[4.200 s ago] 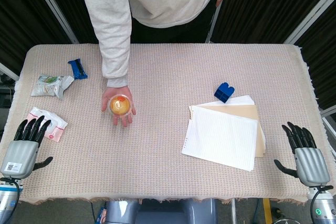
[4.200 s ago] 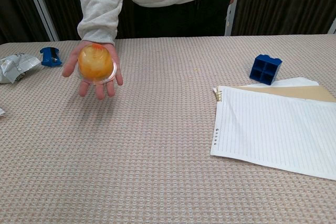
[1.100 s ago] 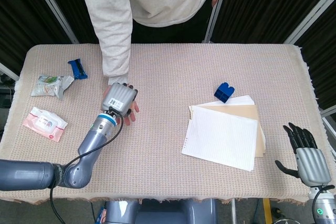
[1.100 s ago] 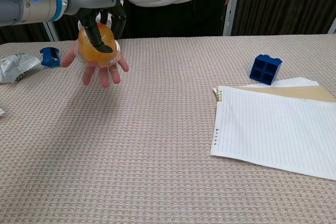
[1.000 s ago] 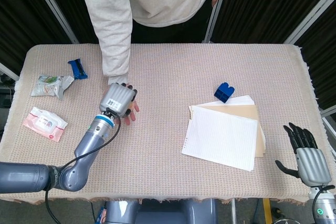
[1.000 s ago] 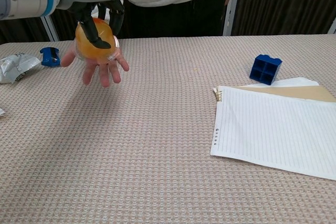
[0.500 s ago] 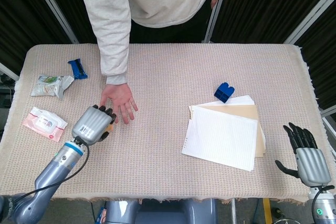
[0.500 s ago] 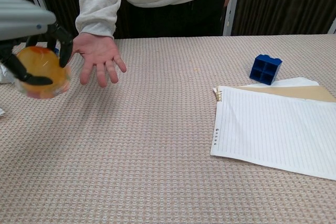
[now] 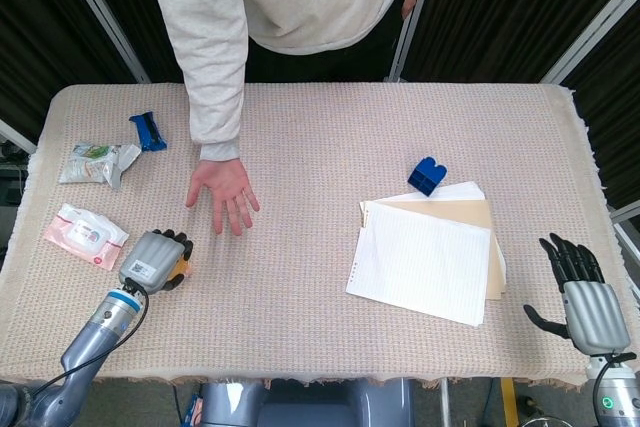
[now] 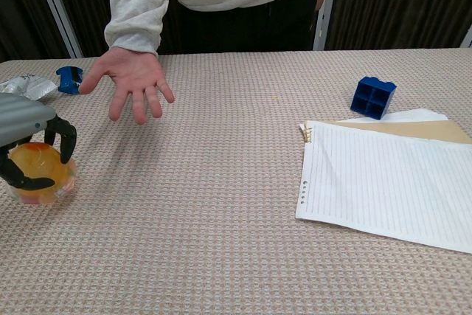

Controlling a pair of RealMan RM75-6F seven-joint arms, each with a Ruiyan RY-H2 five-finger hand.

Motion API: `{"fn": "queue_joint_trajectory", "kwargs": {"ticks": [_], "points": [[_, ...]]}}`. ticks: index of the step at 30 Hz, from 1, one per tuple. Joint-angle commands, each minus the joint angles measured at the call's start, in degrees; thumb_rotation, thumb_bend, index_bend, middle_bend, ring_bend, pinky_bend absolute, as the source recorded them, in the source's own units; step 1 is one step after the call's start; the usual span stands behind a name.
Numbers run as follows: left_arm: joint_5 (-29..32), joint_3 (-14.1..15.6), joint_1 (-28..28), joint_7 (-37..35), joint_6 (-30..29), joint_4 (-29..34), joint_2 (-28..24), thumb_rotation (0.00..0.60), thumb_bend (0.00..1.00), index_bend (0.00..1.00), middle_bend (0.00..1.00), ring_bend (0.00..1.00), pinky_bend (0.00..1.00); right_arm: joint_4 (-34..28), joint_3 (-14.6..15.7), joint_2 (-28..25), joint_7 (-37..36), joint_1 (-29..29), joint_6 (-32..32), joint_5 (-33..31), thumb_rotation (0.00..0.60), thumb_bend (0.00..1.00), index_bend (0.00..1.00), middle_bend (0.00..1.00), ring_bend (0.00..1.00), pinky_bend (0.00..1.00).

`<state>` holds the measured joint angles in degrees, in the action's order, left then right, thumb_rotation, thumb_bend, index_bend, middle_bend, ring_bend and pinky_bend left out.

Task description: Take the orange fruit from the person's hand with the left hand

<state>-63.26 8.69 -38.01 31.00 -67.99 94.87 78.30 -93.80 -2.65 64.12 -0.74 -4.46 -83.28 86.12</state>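
The orange fruit (image 10: 38, 172), in a clear domed cup, sits low over the table at the near left. My left hand (image 10: 26, 134) grips it from above, dark fingers (image 10: 66, 138) curled round its sides. From the head view my left hand (image 9: 155, 260) covers the fruit almost wholly; only an orange sliver (image 9: 185, 265) shows. The person's hand (image 9: 222, 190) is empty, palm up and fingers spread, a little beyond and to the right of mine. My right hand (image 9: 582, 293) rests open at the table's near right edge, holding nothing.
A white pink-printed packet (image 9: 83, 234) lies just left of my left hand. A crumpled wrapper (image 9: 95, 161) and a blue bar (image 9: 148, 131) lie at the far left. A blue brick (image 9: 427, 175) and lined paper (image 9: 425, 260) over a tan folder occupy the right.
My left hand has carried the fruit further toward me and lower, away from the person's palm. The person's empty hand stays spread in place. My right hand has not moved.
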Motion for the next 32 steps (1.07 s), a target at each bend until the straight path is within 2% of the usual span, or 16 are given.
{"fn": "queue_joint_trajectory", "kwargs": {"ticks": [1,2,5,7,10,16,18,20,25,32], "points": [[1.33,-0.89,1.22,0.28,1.69,-2.75,2.36,0.600,0.50,0.47,0.23,0.29,0.37,0.02,0.01,-0.02,-0.08,0.03,-0.05,0.03,0.600,0.14,0.05,0.00,0.00,0.00],[1.90,-0.84,1.21,0.64,2.41,-2.67,2.24,0.600,0.46,0.40,0.14,0.20,0.29,0.03,0.01,-0.03,-0.10,0.05,-0.11,0.07,0.600,0.14,0.05,0.00,0.00,0.00],[3.46,-0.73,1.03,1.53,4.20,-1.69,1.36,0.600,0.40,0.24,0.01,0.03,0.15,0.03,0.05,-0.05,-0.13,0.09,-0.16,0.14,0.600,0.14,0.05,0.00,0.00,0.00],[4.38,-0.66,0.87,2.23,5.22,-0.49,0.32,0.600,0.39,0.16,0.00,0.00,0.08,0.04,0.05,-0.03,-0.06,0.08,-0.20,0.21,0.600,0.14,0.05,0.00,0.00,0.00],[5.32,-0.94,0.79,2.96,5.78,1.55,-1.37,0.600,0.38,0.11,0.00,0.00,0.01,0.02,0.07,0.01,0.03,0.08,-0.21,0.26,0.600,0.14,0.05,0.00,0.00,0.00],[2.56,-2.06,2.76,0.83,1.58,7.04,-5.68,0.600,0.37,0.09,0.00,0.00,0.00,0.02,0.00,0.01,-0.04,0.12,-0.28,0.16,0.600,0.14,0.05,0.00,0.00,0.00],[-1.30,-1.76,5.03,-0.69,-3.04,10.40,-8.44,0.600,0.35,0.08,0.00,0.00,0.00,0.07,-0.01,0.07,-0.04,0.06,-0.20,0.19,0.600,0.14,0.05,0.00,0.00,0.00],[-5.19,-1.13,7.77,-1.66,-8.28,12.01,-10.24,0.600,0.29,0.06,0.00,0.00,0.00,0.11,-0.01,0.13,0.07,-0.03,-0.07,0.23,0.600,0.14,0.05,0.00,0.00,0.00],[-11.22,0.84,15.63,-2.98,-20.28,10.05,-10.87,0.600,0.15,0.00,0.00,0.00,0.00,0.09,-0.17,0.34,0.57,-0.26,0.22,0.01,0.600,0.14,0.05,0.00,0.00,0.00],[-12.65,1.50,21.77,-6.00,-25.10,7.07,-10.32,0.600,0.11,0.00,0.00,0.00,0.00,0.10,-0.25,0.61,1.12,-0.46,0.39,-0.01,0.600,0.14,0.05,0.00,0.00,0.00]]}}
